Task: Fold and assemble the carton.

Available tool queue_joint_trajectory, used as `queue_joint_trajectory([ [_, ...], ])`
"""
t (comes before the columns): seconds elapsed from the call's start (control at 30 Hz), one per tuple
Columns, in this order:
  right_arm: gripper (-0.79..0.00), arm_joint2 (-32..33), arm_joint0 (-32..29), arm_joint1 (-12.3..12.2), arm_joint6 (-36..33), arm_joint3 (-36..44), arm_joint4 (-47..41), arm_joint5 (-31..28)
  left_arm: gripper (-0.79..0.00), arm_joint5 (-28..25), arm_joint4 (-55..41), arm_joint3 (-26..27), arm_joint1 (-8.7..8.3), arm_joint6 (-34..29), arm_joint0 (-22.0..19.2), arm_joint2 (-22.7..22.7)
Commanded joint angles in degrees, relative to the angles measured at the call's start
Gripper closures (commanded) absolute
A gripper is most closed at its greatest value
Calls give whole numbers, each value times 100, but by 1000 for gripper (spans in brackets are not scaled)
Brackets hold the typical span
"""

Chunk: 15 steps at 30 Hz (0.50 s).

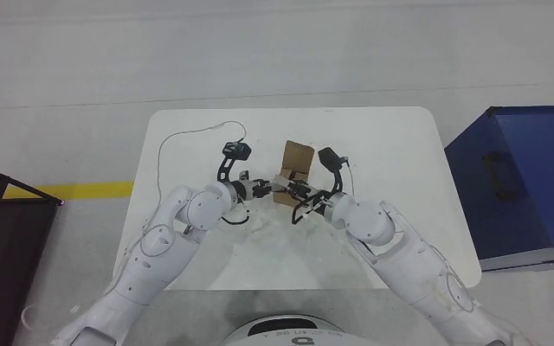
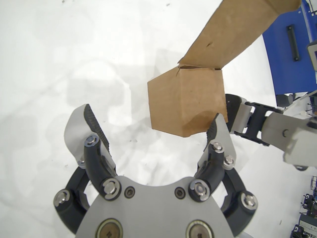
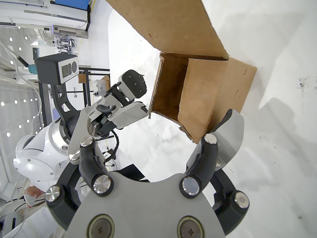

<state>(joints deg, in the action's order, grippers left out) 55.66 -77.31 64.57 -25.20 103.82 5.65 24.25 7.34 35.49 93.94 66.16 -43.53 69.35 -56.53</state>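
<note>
On the grey floor (image 1: 260, 52) off the desk's left edge stands a black-framed stand (image 1: 17, 225), with a yellow floor stripe (image 1: 86, 189) running from it toward the desk. The white, round-cornered desk (image 1: 389, 173) carries a thin white cable (image 1: 192, 131) that loops along its far left corner. It lies well apart from the carton and blocks nothing.

The left gripper (image 2: 152, 112) hangs near the desk's middle with its pincer released and spread wide. One ribbed fingertip (image 2: 218, 125) sits just beside the carton's near lower corner, and nothing is gripped.

The brown cardboard carton (image 1: 295, 161) stands about midway between the left and right edges, slightly toward the far edge. Its body is squared up and open on the side facing the right arm. Its long lid flap (image 2: 237, 23) is raised and tilted.

The right gripper (image 3: 158, 120) is just to the carton's right, its pincer also released. One finger (image 3: 230, 125) lies outside a carton side wall, and the other is far off on the open side.

A dark blue box with a black handle (image 1: 511, 186) stands on the floor beyond the right edge.

The desk top shows small dark scuffs (image 3: 302, 81).
</note>
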Motion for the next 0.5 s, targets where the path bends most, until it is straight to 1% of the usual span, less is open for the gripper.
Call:
queue_joint_trajectory([
  [0.0,-785,-24,11,7,-16,3,48,21,-357,32,109,-2,2,1,-17,16],
  [0.07,-785,-38,8,14,-25,14,63,22,-249,61,218,-7,5,13,-22,39],
  [0.13,-785,-42,1,20,-20,28,85,17,-117,64,261,-15,10,3,-31,54],
  [0.17,-785,-44,-3,22,-28,33,93,7,-65,56,270,-21,13,-7,-37,60],
  [0.2,-785,-41,-7,24,-30,34,98,5,-31,43,270,-28,16,-18,-43,66],
  [0.23,-785,-39,-11,27,-36,35,95,-1,-22,27,264,-39,19,-26,-50,70],
  [0.33,-785,-30,-24,33,-42,31,105,-13,-62,-11,256,-71,30,-42,-72,83],
  [0.4,-785,-28,-32,36,-70,25,122,-14,-65,-35,256,-89,36,-52,-87,87],
  [0.47,-785,-26,-35,37,-120,21,138,-18,-15,-62,288,-102,40,-56,-100,97],
])
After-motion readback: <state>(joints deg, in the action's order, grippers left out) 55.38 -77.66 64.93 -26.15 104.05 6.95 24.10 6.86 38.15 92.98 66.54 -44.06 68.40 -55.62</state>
